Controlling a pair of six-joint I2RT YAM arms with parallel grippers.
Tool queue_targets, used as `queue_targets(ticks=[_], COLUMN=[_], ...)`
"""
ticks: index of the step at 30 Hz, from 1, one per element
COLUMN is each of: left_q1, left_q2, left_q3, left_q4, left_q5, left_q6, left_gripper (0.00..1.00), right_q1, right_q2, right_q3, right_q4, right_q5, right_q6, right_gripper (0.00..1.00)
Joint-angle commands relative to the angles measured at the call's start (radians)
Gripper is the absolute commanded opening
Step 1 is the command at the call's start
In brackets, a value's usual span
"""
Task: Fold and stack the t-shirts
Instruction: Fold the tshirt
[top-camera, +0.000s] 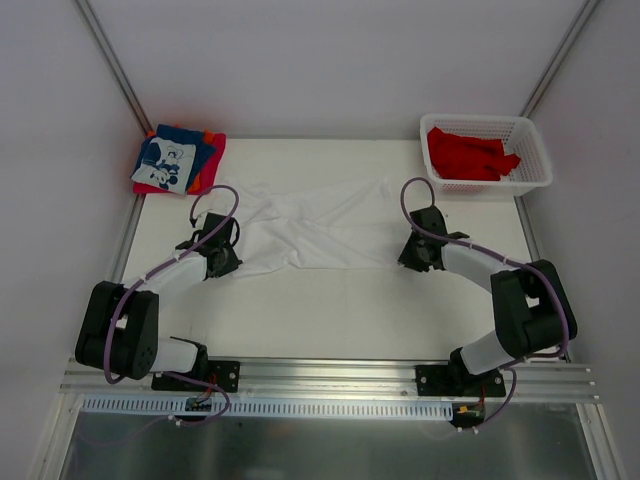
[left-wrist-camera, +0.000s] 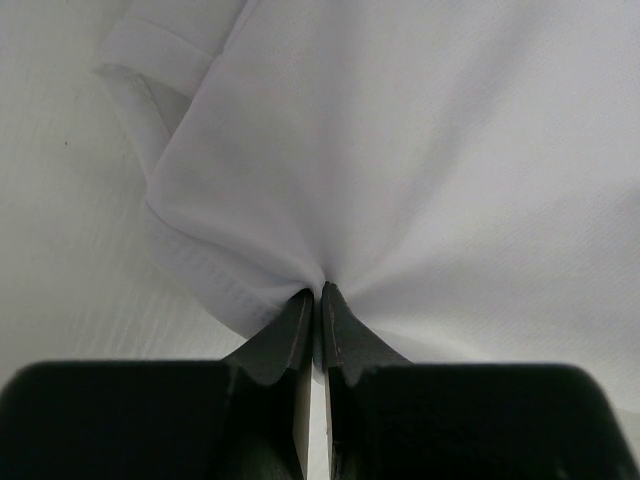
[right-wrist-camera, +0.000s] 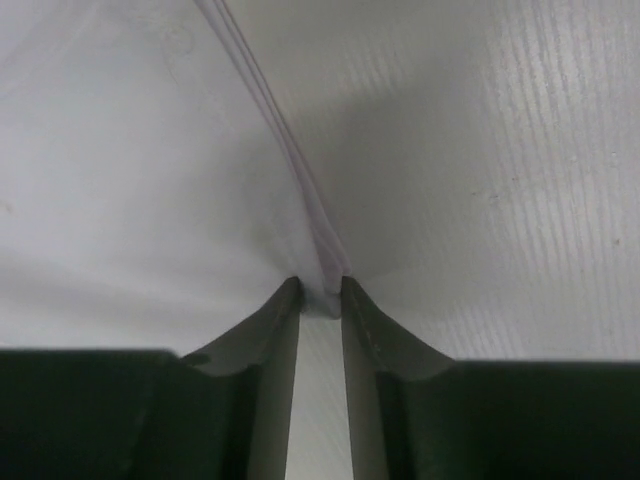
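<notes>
Saw a folded stack (top-camera: 178, 160) at the far left corner of the table (top-camera: 330, 310): blue with a white print on top, red and orange edges poking out beneath. Could not count the layers.

Found the white shirt (top-camera: 315, 225) spread crumpled across the far middle of the table, between the two arms. White on white, so hard to trace its outline in places.

Saw the left gripper (left-wrist-camera: 317, 292) down at the shirt's left end, near the left edge, its tips hidden from above under its own wrist. In the left wrist view, found its fingers (left-wrist-camera: 290, 330) pressed tight together on a pinch of white cloth, with folds fanning away from the tips. Made out a hemmed edge at upper left, cut off by the frame.

Saw the right gripper (right-wrist-camera: 321, 285) at the shirt's right end. In the right wrist view, found its jaws closing onto a thin hem ridge, with a narrow slit between them and cloth puckering toward the tips. Could not tell which part of the shirt either gripper had between its jaws.

Saw the basket (top-camera: 490, 186) at the far right corner, with red shirts (top-camera: 470, 155) heaped inside, partly hidden behind the lattice wall. Could not tell how many.
</notes>
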Motion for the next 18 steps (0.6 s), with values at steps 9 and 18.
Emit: queue_targets(ticks=[9, 18], left_q1=[-0.005, -0.004], left_q2=[0.001, -0.020], left_q3=[0.005, -0.004], left_q4=[-0.009, -0.012], left_q5=[-0.029, -0.043], left_q6=[0.019, 0.043], left_gripper=[0.00, 0.00], right_q1=[0.005, -0.053], right_q2=[0.035, -0.021], right_q3=[-0.002, 0.004], right_q4=[0.023, -0.039], right_q5=[-0.008, 0.019], right_q6=[0.001, -0.061], right_gripper=[0.01, 0.01])
